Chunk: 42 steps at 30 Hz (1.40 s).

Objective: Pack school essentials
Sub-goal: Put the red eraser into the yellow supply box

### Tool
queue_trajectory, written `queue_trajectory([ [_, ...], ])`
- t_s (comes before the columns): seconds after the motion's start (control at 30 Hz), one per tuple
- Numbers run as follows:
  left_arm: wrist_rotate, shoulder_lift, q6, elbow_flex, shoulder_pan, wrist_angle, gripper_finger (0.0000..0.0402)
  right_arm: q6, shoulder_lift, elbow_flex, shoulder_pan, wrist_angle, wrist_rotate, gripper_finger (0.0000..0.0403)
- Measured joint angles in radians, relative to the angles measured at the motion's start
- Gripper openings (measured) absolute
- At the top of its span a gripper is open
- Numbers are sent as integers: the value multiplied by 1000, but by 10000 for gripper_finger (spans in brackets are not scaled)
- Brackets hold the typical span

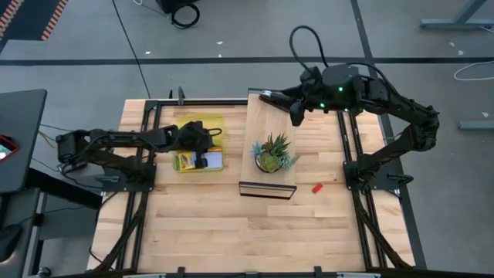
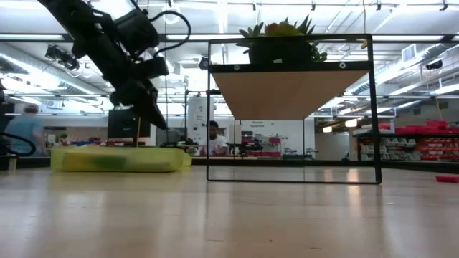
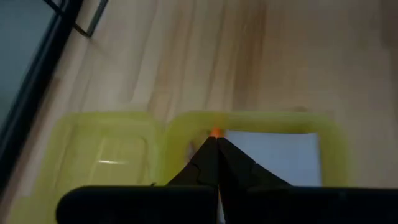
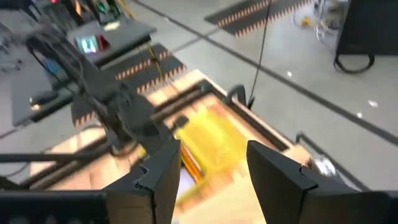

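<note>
An open yellow case (image 1: pixel 199 158) lies on the table's left half, its clear lid (image 3: pixel 106 155) folded out toward the far edge. In it are the yellow-and-green crayon box (image 1: pixel 185 161) and the pale blue pad (image 3: pixel 273 155). My left gripper (image 3: pixel 216 148) hovers over the case, shut and empty. My right gripper (image 4: pixel 211 168) is open and empty, raised above the far middle of the table (image 1: pixel 296 114). The tiny red block (image 1: pixel 316 188) lies on the table's right half. No pink pencil shows. My left gripper holds nothing between its two fingertips (image 3: pixel 205 155), pointing down; the orange pencil (image 3: pixel 215 132) shows past them. The pencil (image 2: pixel 138 136) lies in the yellow case (image 2: pixel 118 159), beside the pad.
The green spiky potted plant (image 1: pixel 272 153) sits on a raised wooden shelf held by a black frame (image 1: pixel 267 189) in the table's middle. Black rails (image 1: pixel 147 154) run along the left and right sides. People stand in the room beyond (image 2: pixel 213 140).
</note>
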Motion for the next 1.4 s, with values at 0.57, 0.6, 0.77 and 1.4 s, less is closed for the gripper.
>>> queue_trajectory([
  [0.57,146,-228,-260,0,0,-37,17,93,-52,-147,115,-514,-83,190],
  [0.6,146,-240,-273,0,0,-31,14,95,-68,-181,118,-514,-93,190],
  [0.77,181,-319,-337,0,-2,-47,7,138,-171,-377,136,-475,-144,186],
  [1.4,243,-515,-477,0,-173,37,8,-106,-242,-990,211,-240,-343,177],
])
